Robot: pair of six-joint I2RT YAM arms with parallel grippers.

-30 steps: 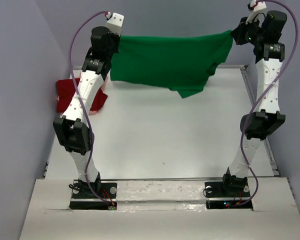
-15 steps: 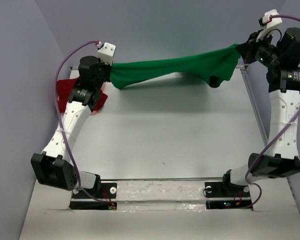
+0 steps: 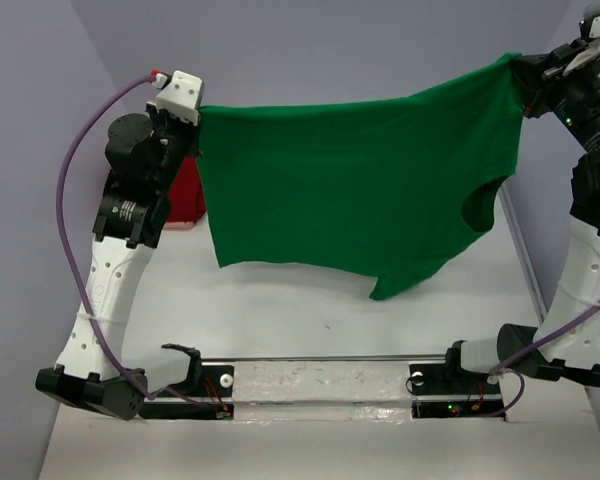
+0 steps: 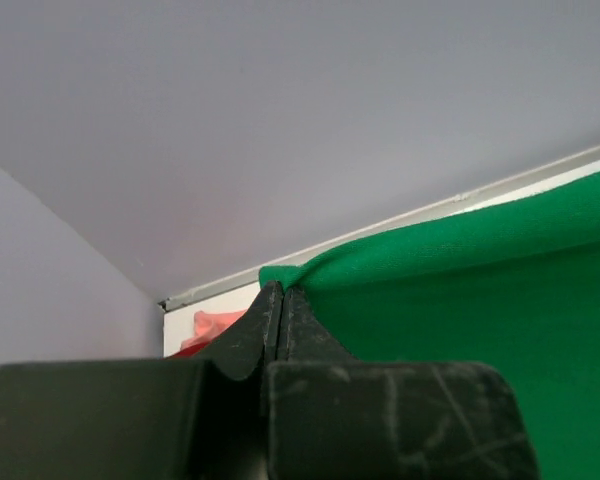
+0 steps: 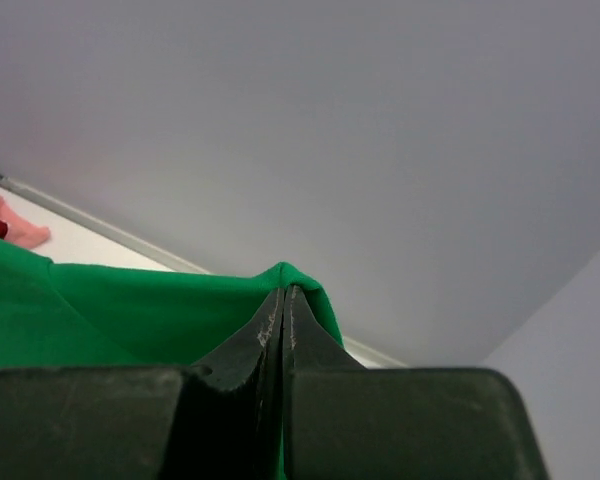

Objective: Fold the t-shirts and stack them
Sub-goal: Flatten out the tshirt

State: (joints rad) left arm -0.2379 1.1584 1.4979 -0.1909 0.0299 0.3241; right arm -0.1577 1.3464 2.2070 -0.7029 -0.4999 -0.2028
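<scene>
White matte worktop (image 3: 300, 310), lavender-grey walls (image 3: 330, 40) close behind and at both sides. Green t-shirt (image 3: 350, 190) spread wide in air above worktop, hanging between arms. Left end effector (image 4: 280, 295) pinched tight on one top corner, right end effector (image 5: 283, 295) pinched tight on other. Dark red t-shirt (image 3: 185, 190) heaped at left-rear of worktop, pink t-shirt (image 5: 15, 228) beside it.

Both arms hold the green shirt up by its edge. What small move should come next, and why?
Probably lower the bright green cloth t-shirt onto the white table, both sides together. The left gripper and right gripper are each shut on a top corner, and the shirt hangs spread open between them, ready to lay flat.
</scene>
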